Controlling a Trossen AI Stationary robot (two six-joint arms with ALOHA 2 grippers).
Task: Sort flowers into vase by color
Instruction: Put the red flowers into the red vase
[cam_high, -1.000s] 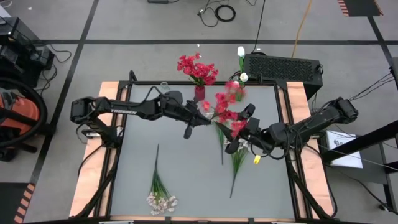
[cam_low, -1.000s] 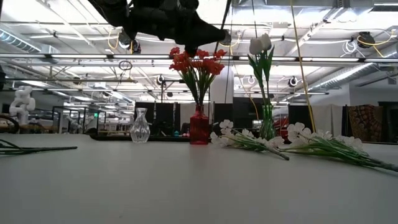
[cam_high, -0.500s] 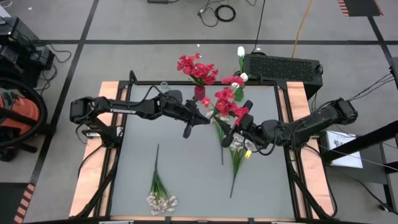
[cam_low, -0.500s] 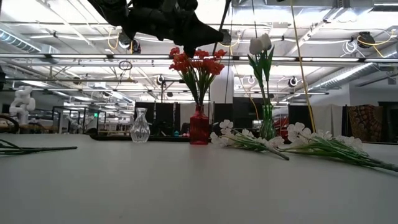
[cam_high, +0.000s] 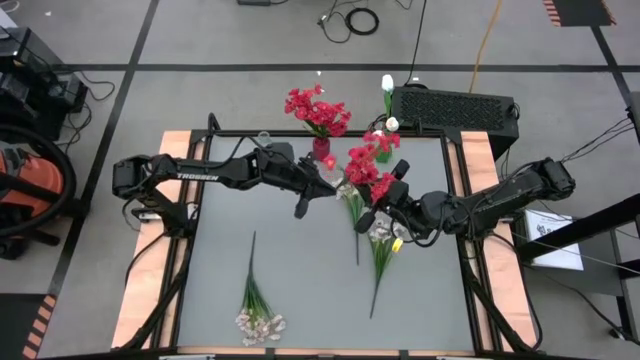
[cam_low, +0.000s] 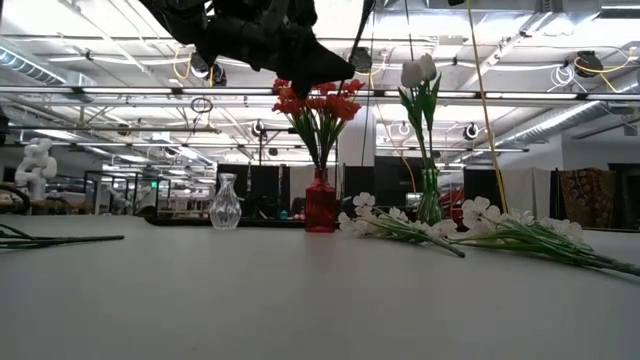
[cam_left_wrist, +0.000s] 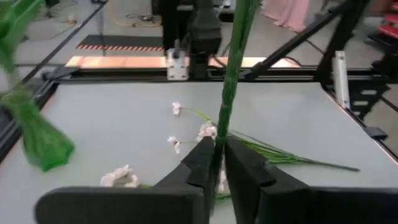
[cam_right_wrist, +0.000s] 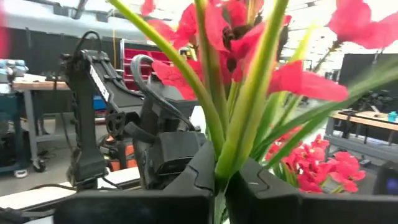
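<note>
A red flower stem (cam_high: 362, 165) hangs in the air over the table's far middle, between my two grippers. My left gripper (cam_high: 322, 188) reaches in from the left and is shut on its green stem (cam_left_wrist: 227, 87). My right gripper (cam_high: 380, 197) reaches in from the right and is shut on the same stem, just under the red blooms (cam_right_wrist: 245, 34). Behind them a red vase (cam_high: 320, 150) stands on its base and holds red flowers. White flowers (cam_high: 381, 240) and a pale pinkish-white cluster (cam_high: 258, 322) lie flat on the table. My left gripper pinches the green stem (cam_left_wrist: 219, 134) between its two fingers, which come about level from the table's left and lie across it. The stem stands roughly upright, clear of the table. My right gripper pinches the bundled green stalks (cam_right_wrist: 227, 155) just below the blooms, between its two fingers. The fingers come from the table's right. The blooms rise above them, and the flower is lifted clear.
A small clear vase (cam_low: 226, 203) stands left of the red vase (cam_low: 320, 208). White tulips (cam_low: 420, 72) stand in a vase at the far right. White flowers (cam_low: 400, 226) lie on the right half of the table, and a green stem (cam_low: 50, 240) on the left.
My right gripper has gone toward the far edge and the left gripper, and has shut on the red flower's stem under the blooms. The blooms have drawn together and stand a little farther back. My left gripper has stayed in place on the stem.
</note>
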